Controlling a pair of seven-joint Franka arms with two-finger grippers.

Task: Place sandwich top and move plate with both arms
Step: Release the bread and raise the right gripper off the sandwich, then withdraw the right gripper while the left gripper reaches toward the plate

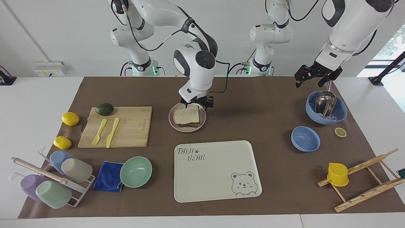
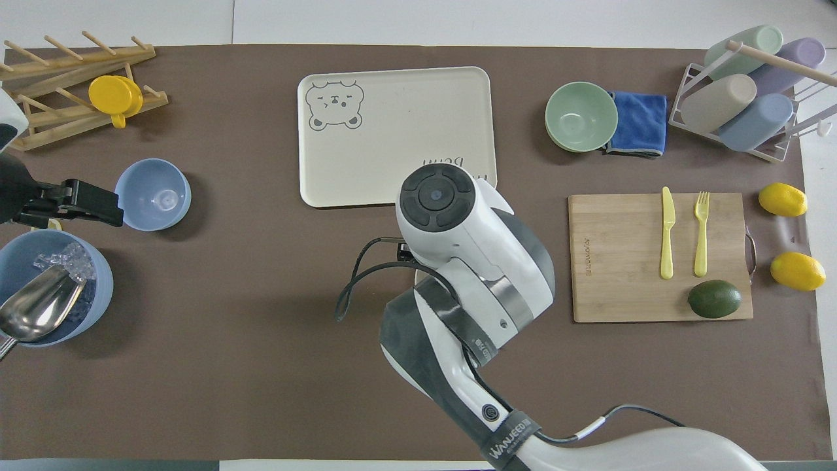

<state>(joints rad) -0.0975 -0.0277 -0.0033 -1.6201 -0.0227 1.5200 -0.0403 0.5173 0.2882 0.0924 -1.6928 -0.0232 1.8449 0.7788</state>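
Seems done with the first job. Shows the sandwich top [image 1: 186,115] lying flat on the other bread, on the plate [image 1: 172,123], just under the right pincer [image 1: 196,103] and a little to one side of it. Hangs over the plate's rim with the right pincer wide open and nothing in it. Not touching the bread at all.

Leaves the second job to do: moving the plate with both arms. Not started yet, by the look of it. Sits on the brown desk [image 1: 253,126] with no pincer gripping the rim.

Keeps the left pincer [image 1: 316,77] well apart from the right pincer and from the plate. Up in the air over the edge of the big blue bowl [image 1: 340,114] with the metal scoop [image 1: 325,103], toward the left arm's end of the desk. Open too, and holding nothing. Just waiting there.

Next, most likely: bringing the left pincer over to the plate, lowering the right pincer to the rim, and taking hold on two sides, one side for each pincer. Then lifting both sides together and keeping the plate level, so as not to slide the bread off.
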